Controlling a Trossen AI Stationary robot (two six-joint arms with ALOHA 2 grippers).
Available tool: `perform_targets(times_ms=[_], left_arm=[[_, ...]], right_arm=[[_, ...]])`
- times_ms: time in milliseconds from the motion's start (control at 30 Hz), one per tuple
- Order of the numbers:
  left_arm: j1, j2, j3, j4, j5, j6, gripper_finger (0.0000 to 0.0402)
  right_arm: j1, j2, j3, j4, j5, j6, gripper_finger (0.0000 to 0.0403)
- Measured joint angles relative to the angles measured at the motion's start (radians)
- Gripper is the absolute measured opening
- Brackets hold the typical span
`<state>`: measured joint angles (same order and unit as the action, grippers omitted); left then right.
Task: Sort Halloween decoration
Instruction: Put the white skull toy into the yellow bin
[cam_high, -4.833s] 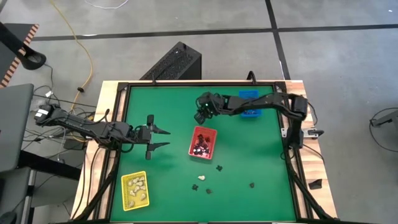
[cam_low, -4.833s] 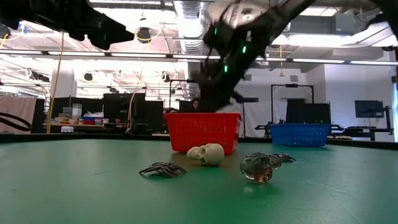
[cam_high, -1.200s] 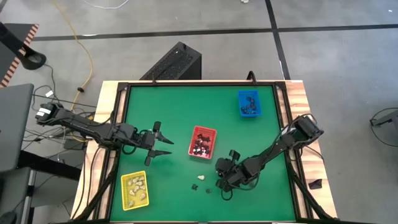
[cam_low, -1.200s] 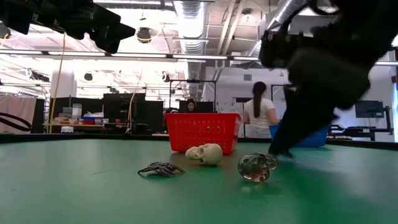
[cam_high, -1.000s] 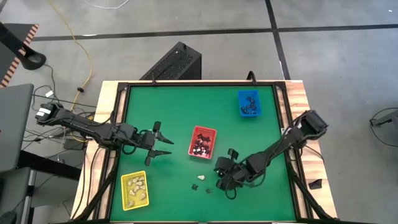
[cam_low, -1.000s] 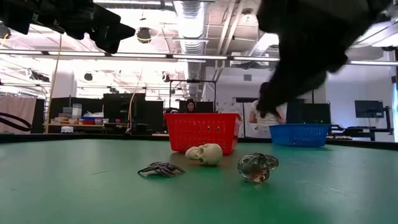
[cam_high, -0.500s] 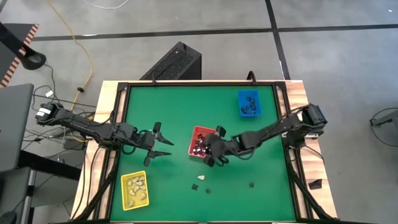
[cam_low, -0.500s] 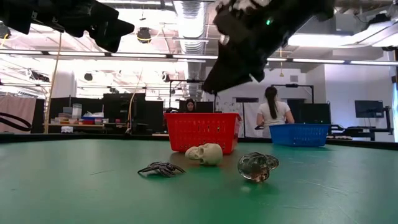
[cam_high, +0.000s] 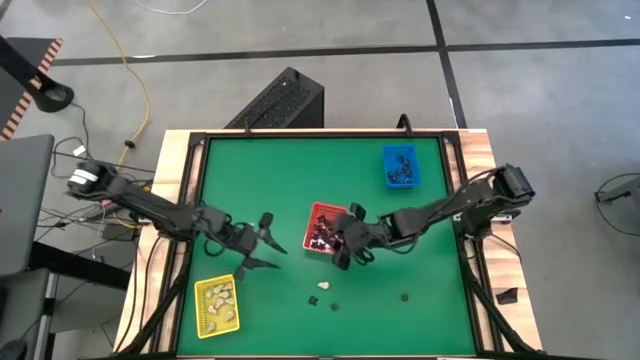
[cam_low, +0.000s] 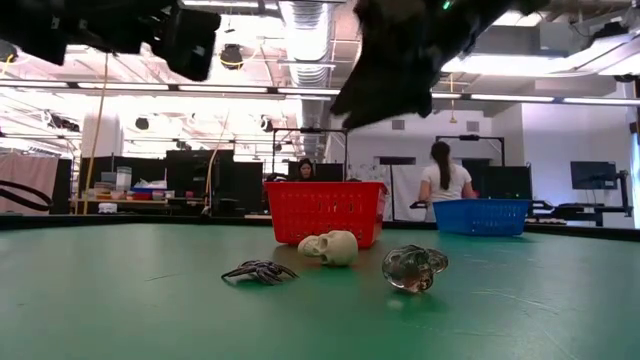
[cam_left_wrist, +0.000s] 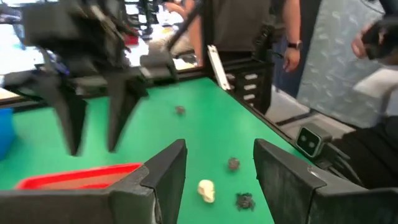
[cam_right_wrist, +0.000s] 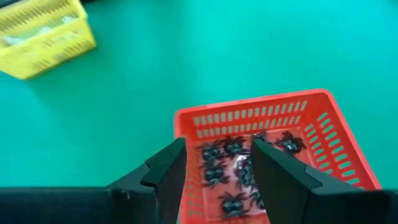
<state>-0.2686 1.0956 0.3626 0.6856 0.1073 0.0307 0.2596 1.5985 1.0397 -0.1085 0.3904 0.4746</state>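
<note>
Two dark, slender, jointed arms: left arm (cam_high: 150, 208), right arm (cam_high: 440, 210). Matte black wedge-shaped fingers (cam_right_wrist: 165, 177) (flat inner faces, bevelled edges). Pale fitting at left arm's base (cam_high: 85, 178).

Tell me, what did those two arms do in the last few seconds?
The right gripper swung from behind the red tray down to the loose pieces near the front edge, then back over the red tray, where its fingers now stand open above the black spiders. The left gripper drifted slightly toward the front, open throughout. Trays, skull and loose spider stayed put.
</note>
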Motion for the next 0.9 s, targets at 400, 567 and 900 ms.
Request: perform_targets(times_ms=[400,567,900], left_arm=[[-0.056,0.592,0.341,0.048,0.008,0.020,0.0178],[-0.074,0.703,0.477,-0.140,-0.042,-0.037,0.0178],[-0.119,0.733,0.531,-0.242,-0.275,-0.078,0.0178]], right_arm=[[0.239,-0.041,0.001,-0.079,0.294,0.057,0.0196],[0.301,-0.041,0.001,-0.109,0.369,0.052,0.0195],[0.344,-0.042,0.000,-0.177,0.401,0.048,0.0195]])
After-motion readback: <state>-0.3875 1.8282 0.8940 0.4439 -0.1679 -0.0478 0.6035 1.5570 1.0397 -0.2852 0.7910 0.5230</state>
